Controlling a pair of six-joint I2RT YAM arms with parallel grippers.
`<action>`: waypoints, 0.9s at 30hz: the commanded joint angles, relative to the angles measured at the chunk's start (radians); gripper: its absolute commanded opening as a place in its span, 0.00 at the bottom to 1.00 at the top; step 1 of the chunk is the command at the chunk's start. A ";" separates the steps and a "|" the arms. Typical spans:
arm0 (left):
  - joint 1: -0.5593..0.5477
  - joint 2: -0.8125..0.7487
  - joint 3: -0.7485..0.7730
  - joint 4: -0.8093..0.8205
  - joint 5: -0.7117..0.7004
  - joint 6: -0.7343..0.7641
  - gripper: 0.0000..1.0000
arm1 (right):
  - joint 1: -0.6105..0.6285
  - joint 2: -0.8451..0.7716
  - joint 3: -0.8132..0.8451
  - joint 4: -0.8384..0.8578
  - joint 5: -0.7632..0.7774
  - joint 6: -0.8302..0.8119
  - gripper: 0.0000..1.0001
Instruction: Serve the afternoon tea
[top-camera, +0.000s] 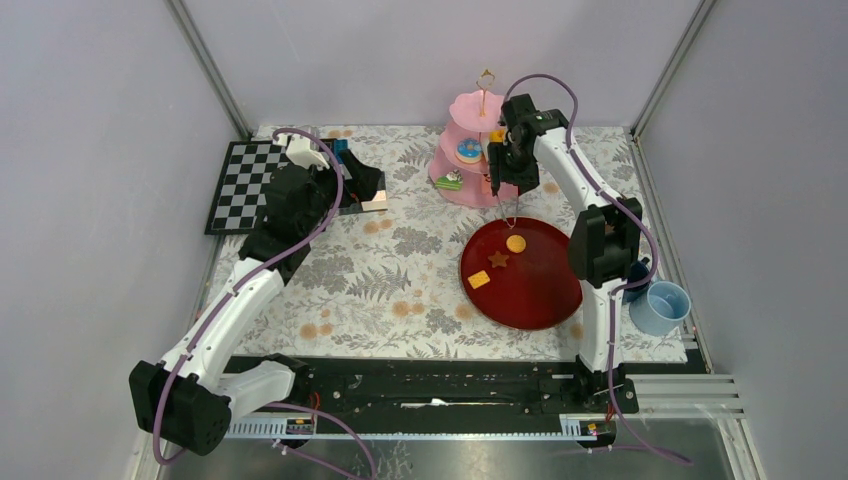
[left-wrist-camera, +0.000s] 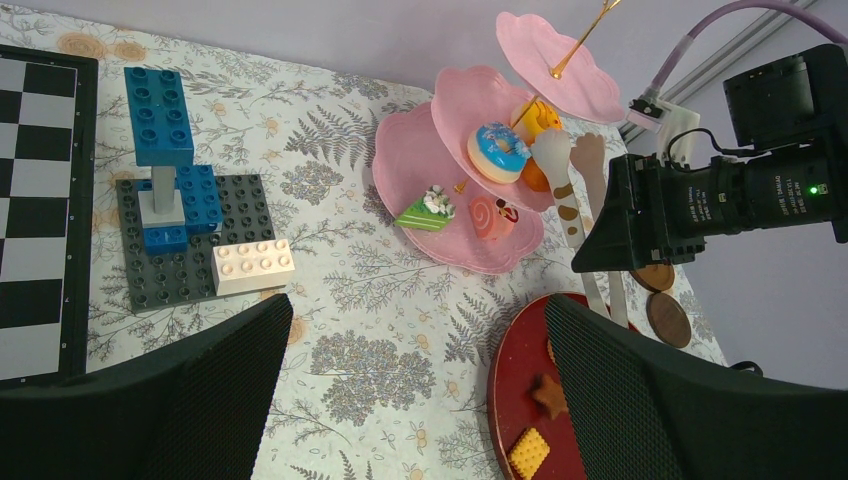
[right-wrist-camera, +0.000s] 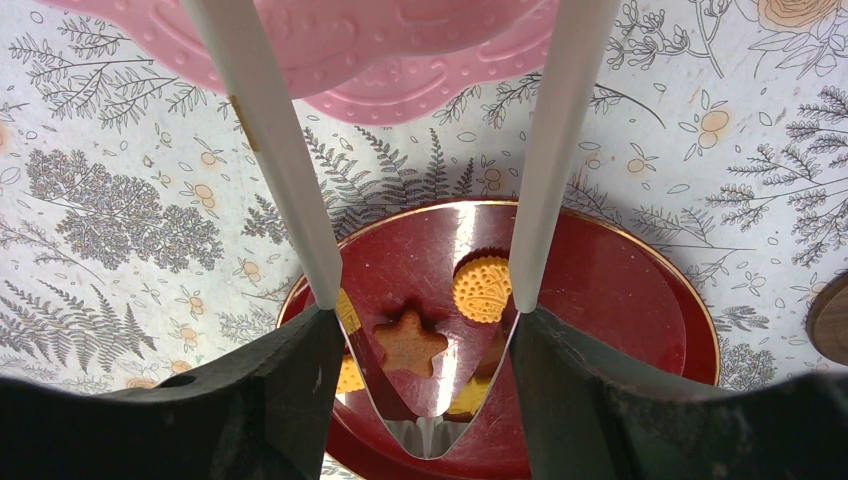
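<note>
Looking down from above, the stand (top-camera: 475, 108) stood on the tabletop (top-camera: 400, 290) at the far edge, a little right of the middle. It had a donut (top-camera: 468, 150) on its middle tier and a cake piece (top-camera: 449, 181) on the bottom one. Just nearer, on the right half, lay the tray (top-camera: 535, 295). It carried a round biscuit (top-camera: 516, 243), a star biscuit (top-camera: 498, 259) and a square biscuit (top-camera: 479, 280). A cup (top-camera: 660, 307) sat at the right edge, towards the near corner. The right gripper (top-camera: 498, 178) hung at the stand's right side. The left gripper (top-camera: 362, 185) was over by the chessboard (top-camera: 245, 185) in the far left corner.

From the left wrist, the left jaws were spread wide with nothing between them. A brick build (left-wrist-camera: 180, 215) stood just beside the board. The tongs (left-wrist-camera: 563, 185) had their tips up by the middle tier, next to the donut; I couldn't tell if they touched it. A roll (left-wrist-camera: 487, 217) lay on the bottom tier near the cake piece. Two saucers (left-wrist-camera: 668, 318) lay on the tabletop just to the right of the tray.

From the right wrist, the right jaws were part open on the tongs near the hinge, the two arms splaying towards the stand. Beneath them lay the star and round biscuits on the tray.
</note>
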 joint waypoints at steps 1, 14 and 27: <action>0.003 -0.004 0.043 0.036 0.003 -0.001 0.99 | -0.005 -0.048 0.022 -0.016 0.009 -0.004 0.65; 0.003 0.001 0.043 0.037 0.013 -0.005 0.99 | -0.005 -0.336 -0.293 0.045 -0.004 0.005 0.63; 0.001 -0.008 0.048 0.037 0.038 -0.018 0.99 | 0.054 -0.798 -0.929 0.010 -0.059 0.082 0.61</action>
